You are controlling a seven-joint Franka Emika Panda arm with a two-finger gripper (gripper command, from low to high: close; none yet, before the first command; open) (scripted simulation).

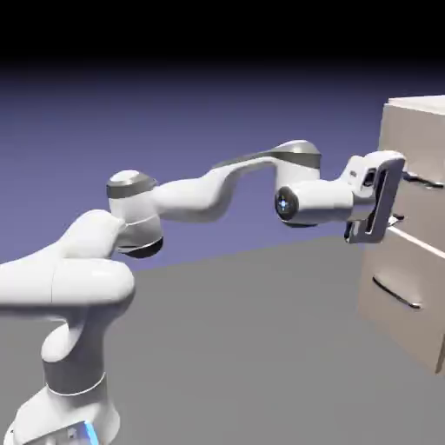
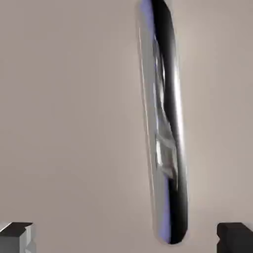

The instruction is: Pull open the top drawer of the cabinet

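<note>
Gripper: its two fingertips stand spread wide in the hand view, with nothing pinched between them; from the side, the hand hides much of them.
Top drawer: on the cabinet, over toward three o'clock in the exterior view, its front is partly covered by the hand.
Upper handle: a dark, shiny bar, its near end close by the hand; from the side I can't tell whether they touch.
Close look: the hand view shows one glossy handle running from twelve toward six o'clock, its top end cut off, with blurred reflections I can't make out.
Lower drawer: its front sits beneath, handle in full sight, only in the exterior view.
Cabinet edge: cut off at three o'clock.
Arm: white, reaching across from the base near seven o'clock, which the frame crops.
Writing: none I can read.
</note>
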